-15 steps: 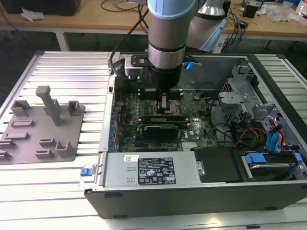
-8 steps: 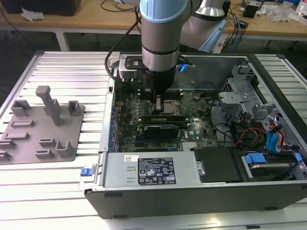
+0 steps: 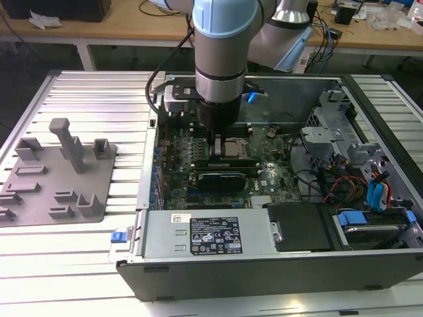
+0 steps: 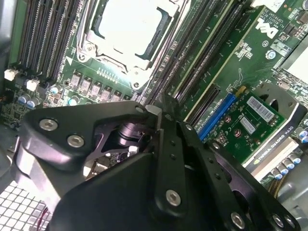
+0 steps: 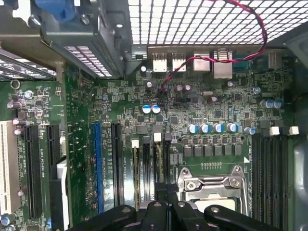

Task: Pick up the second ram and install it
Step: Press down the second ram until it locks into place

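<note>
Ram (image 3: 228, 163) seems to stand on edge in a slot just beside the processor socket (image 3: 236, 146), with the pincer (image 3: 215, 146) down on it: pick-up looks done, seating under way.

Largest to smallest, the count runs: one desk (image 3: 99, 86); one open case (image 3: 198, 271) lying on it; one grey tray (image 3: 39, 191) beside the case, its slots bare of sticks; one arm reaching into the case; one card (image 3: 221, 178) near the ram; one socket; two rams that can be made out. In both wrist views the pincer (image 4: 160, 108) (image 5: 163, 204) is drawn narrow over the slots. Whether it pinches the ram's edge is hidden, as is whether the latches have closed.
</note>
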Motion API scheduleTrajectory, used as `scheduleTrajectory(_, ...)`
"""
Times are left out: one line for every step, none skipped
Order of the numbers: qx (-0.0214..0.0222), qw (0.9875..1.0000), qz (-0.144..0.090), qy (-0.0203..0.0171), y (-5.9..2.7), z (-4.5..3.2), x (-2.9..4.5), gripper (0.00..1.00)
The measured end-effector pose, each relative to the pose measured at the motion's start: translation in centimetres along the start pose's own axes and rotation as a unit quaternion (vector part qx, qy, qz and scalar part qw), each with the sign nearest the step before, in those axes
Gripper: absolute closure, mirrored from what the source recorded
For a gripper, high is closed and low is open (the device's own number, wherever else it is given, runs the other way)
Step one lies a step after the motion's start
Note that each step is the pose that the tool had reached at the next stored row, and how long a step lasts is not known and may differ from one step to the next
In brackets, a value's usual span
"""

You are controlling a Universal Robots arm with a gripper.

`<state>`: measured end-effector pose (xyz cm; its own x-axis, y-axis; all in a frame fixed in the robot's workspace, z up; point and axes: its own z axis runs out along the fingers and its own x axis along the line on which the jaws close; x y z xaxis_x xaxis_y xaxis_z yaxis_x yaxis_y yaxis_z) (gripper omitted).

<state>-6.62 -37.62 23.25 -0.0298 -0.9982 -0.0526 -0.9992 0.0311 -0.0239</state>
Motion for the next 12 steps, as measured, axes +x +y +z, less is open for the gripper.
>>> scheduleTrajectory(0.0001, 1.0000, 0.000, -0.0001, 0.00, 0.03, 0.00, 0.92)
scheduleTrajectory(0.0000, 1.0000, 0.000, 0.0000, 0.02, 0.17, 0.01, 0.92)
scheduleTrajectory(0.0000, 1.0000, 0.000, -0.0001, 0.02, 0.18, 0.01, 0.92)
scheduleTrajectory(0.0000, 1.0000, 0.000, -0.0002, 0.02, 0.24, 0.01, 0.92)
scheduleTrajectory(0.0000, 1.0000, 0.000, -0.0001, 0.02, 0.32, 0.01, 0.92)
scheduleTrajectory(0.0000, 1.0000, 0.000, 0.0000, 0.02, 0.36, 0.02, 0.92)
scheduleTrajectory(0.0001, 1.0000, 0.000, -0.0001, 0.02, 0.38, 0.02, 0.92)
scheduleTrajectory(0.0001, 1.0000, 0.000, -0.0001, 0.02, 0.37, 0.02, 0.92)
scheduleTrajectory(0.0003, 1.0000, 0.000, -0.0005, 0.01, 0.30, 0.00, 0.92)
scheduleTrajectory(0.0007, 1.0000, 0.000, -0.0011, -0.01, 0.02, -0.03, 0.92)
scheduleTrajectory(0.0002, 1.0000, 0.000, -0.0003, -0.02, -1.28, -0.08, 0.92)
scheduleTrajectory(0.0001, 1.0000, 0.000, -0.0001, -0.05, -2.40, -0.13, 0.92)
